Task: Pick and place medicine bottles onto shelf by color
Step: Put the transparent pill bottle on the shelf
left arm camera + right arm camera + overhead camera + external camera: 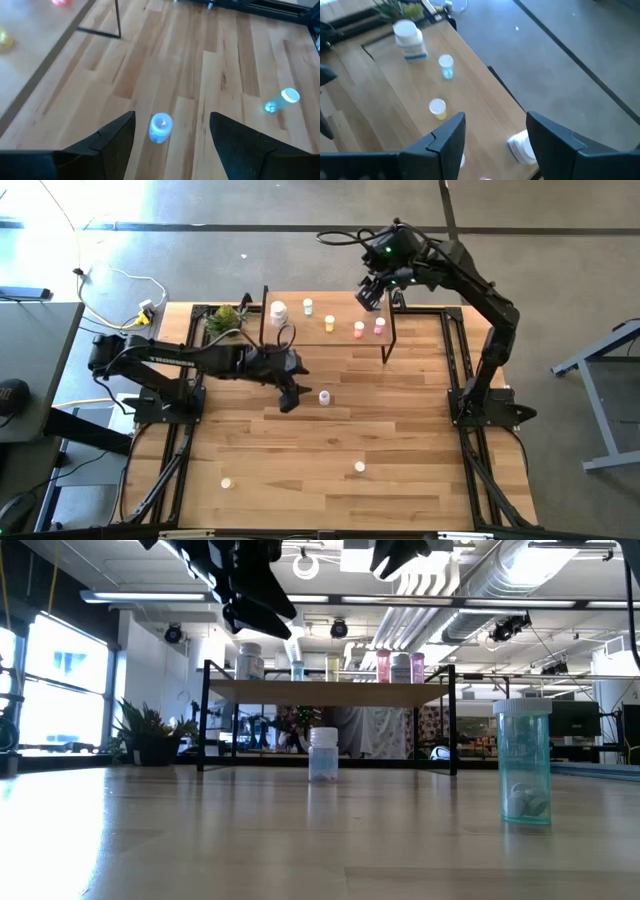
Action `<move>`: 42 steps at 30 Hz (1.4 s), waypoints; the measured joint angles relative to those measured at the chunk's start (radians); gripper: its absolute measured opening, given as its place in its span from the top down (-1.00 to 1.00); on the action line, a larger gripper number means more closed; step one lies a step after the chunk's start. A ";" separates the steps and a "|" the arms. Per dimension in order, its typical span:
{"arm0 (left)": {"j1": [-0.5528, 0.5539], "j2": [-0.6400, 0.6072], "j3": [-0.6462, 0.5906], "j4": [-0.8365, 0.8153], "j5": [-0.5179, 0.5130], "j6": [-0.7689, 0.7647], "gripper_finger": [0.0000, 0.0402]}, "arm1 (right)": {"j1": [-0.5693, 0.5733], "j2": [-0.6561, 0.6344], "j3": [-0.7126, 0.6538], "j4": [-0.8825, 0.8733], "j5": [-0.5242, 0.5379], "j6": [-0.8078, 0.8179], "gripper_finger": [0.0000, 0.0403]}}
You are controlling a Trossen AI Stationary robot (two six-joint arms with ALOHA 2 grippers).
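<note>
The shelf (330, 330) stands at the table's far side and carries a large white bottle (278, 311), a pale blue one (308, 306), a yellow-orange one (330, 323) and two pink ones (379, 327). My right gripper (372, 292) is open and empty above the shelf's far right end. A white bottle (521, 146) stands on the shelf below its fingers. My left gripper (290, 395) is open and empty above the table's middle, just left of a small pale blue-white bottle (324, 397). In the left wrist view that bottle (160, 127) stands upright on the table ahead of the open fingers.
A pale green-blue bottle (360, 467) stands near the table's front, right of centre, large in the low view (523, 762). Another small bottle (228, 481) stands at the front left. A green plant (225, 318) sits by the shelf's left end.
</note>
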State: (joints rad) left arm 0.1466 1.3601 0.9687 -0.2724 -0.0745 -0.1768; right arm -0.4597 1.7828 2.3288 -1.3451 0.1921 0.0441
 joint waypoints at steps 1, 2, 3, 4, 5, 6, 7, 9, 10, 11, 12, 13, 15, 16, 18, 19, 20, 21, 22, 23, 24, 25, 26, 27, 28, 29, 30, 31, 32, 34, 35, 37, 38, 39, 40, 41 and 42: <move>-0.012 0.005 -0.012 0.031 -0.017 0.002 -0.21 | -0.003 0.000 0.000 -0.011 0.000 0.000 0.00; -0.022 0.008 -0.024 0.059 -0.036 0.010 -0.21 | -0.005 0.000 0.000 -0.020 0.000 0.000 0.00; -0.031 0.013 -0.037 0.084 -0.055 0.021 -0.21 | -0.006 0.000 0.000 -0.024 0.000 0.000 0.00; -0.040 0.020 -0.047 0.104 -0.074 0.035 -0.21 | -0.006 0.000 0.000 -0.026 0.000 0.000 0.00; -0.048 0.028 -0.057 0.120 -0.088 0.046 -0.21 | -0.006 0.000 0.000 -0.028 0.000 0.000 0.00; -0.054 0.041 -0.061 0.125 -0.097 0.053 -0.21 | -0.006 0.000 0.000 -0.028 0.000 0.000 0.00; -0.058 0.056 -0.061 0.130 -0.102 0.056 -0.21 | -0.006 0.000 0.000 -0.028 0.000 0.000 0.00; -0.062 0.091 -0.061 0.142 -0.103 0.052 -0.21 | -0.006 0.000 0.000 -0.028 0.000 0.000 0.00; -0.064 0.112 -0.061 0.153 -0.103 0.050 -0.21 | -0.006 0.000 0.000 -0.028 0.000 0.000 0.00; -0.065 0.135 -0.061 0.161 -0.103 0.050 -0.21 | -0.006 0.000 0.000 -0.028 0.000 0.000 0.00; -0.066 0.159 -0.061 0.177 -0.103 0.050 -0.21 | -0.006 0.000 0.000 -0.028 0.000 0.000 0.00; -0.068 0.182 -0.061 0.197 -0.104 0.050 -0.21 | -0.006 0.000 0.000 -0.028 0.000 0.000 0.00; -0.069 0.227 -0.061 0.238 -0.110 0.049 -0.21 | -0.006 0.000 -0.001 -0.028 0.000 0.000 0.00; -0.069 0.248 -0.061 0.255 -0.120 0.047 -0.21 | -0.006 0.000 -0.001 -0.028 0.000 0.000 0.00; -0.069 0.290 -0.061 0.294 -0.125 0.044 -0.21 | -0.006 0.000 -0.001 -0.028 0.000 0.000 0.00; -0.069 0.307 -0.061 0.304 -0.126 0.037 -0.21 | -0.006 0.000 -0.001 -0.028 0.000 0.000 0.00; -0.069 0.324 -0.060 0.316 -0.127 0.030 -0.21 | -0.006 0.000 -0.001 -0.028 0.000 0.000 0.00; -0.069 0.341 -0.059 0.325 -0.127 0.020 -0.21 | -0.006 0.000 -0.001 -0.028 0.000 0.000 0.00; -0.069 0.354 -0.058 0.330 -0.127 0.010 -0.21 | -0.006 0.000 -0.001 -0.028 0.000 0.000 0.00; -0.070 0.363 -0.058 0.329 -0.129 0.001 -0.21 | -0.006 0.000 -0.001 -0.028 0.000 0.000 0.00; -0.070 0.373 -0.058 0.334 -0.137 -0.004 -0.21 | -0.006 0.000 -0.001 -0.028 0.000 0.000 0.00; -0.072 0.384 -0.057 0.342 -0.148 -0.011 -0.21 | -0.006 0.000 -0.001 -0.028 0.000 0.000 0.00; -0.072 0.392 -0.057 0.339 -0.154 -0.014 -0.21 | -0.006 0.000 -0.001 -0.028 0.000 0.000 0.00; -0.072 0.398 -0.057 0.338 -0.156 -0.018 -0.21 | -0.006 0.000 -0.001 -0.028 0.000 0.000 0.00; -0.072 0.405 -0.057 0.345 -0.155 -0.023 -0.21 | -0.006 0.000 -0.001 -0.028 0.000 0.000 0.00; -0.072 0.411 -0.057 0.351 -0.153 -0.028 -0.21 | -0.006 0.000 -0.001 -0.029 0.000 0.000 0.00; -0.072 0.417 -0.057 0.357 -0.150 -0.029 -0.21 | -0.006 0.000 -0.001 -0.030 0.000 0.000 0.00; -0.072 0.421 -0.057 0.356 -0.149 -0.030 -0.21 | -0.006 0.000 -0.001 -0.031 0.000 0.000 0.00; -0.072 0.428 -0.057 0.360 -0.148 -0.030 -0.21 | -0.006 0.000 -0.001 -0.032 0.000 0.000 0.00; -0.072 0.434 -0.057 0.368 -0.146 -0.029 -0.21 | -0.006 0.000 -0.001 -0.034 0.000 0.000 0.00; -0.072 0.437 -0.057 0.384 -0.146 -0.029 -0.21 | -0.006 0.000 -0.001 -0.035 0.000 0.000 0.00; -0.072 0.443 -0.057 0.407 -0.146 -0.030 -0.21 | -0.006 0.000 -0.001 -0.036 0.000 0.000 0.00; -0.072 0.445 -0.057 0.411 -0.146 -0.030 -0.21 | -0.006 0.000 -0.001 -0.036 0.000 -0.001 0.00; -0.072 0.445 -0.057 0.412 -0.146 -0.029 -0.21 | -0.006 0.000 -0.001 -0.036 0.000 0.000 0.00; -0.071 0.445 -0.057 0.416 -0.146 -0.029 -0.21 | -0.006 0.000 -0.001 -0.036 0.000 0.000 0.00; -0.069 0.445 -0.057 0.418 -0.146 -0.029 -0.20 | -0.006 0.000 -0.001 -0.036 0.000 0.000 0.00; -0.068 0.445 -0.057 0.410 -0.146 -0.029 -0.18 | -0.006 0.000 -0.001 -0.036 -0.001 0.000 0.00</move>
State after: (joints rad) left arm 0.0783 1.8050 0.9115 0.1376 -0.2204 -0.2062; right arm -0.4652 1.7828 2.3276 -1.3808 0.1915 0.0437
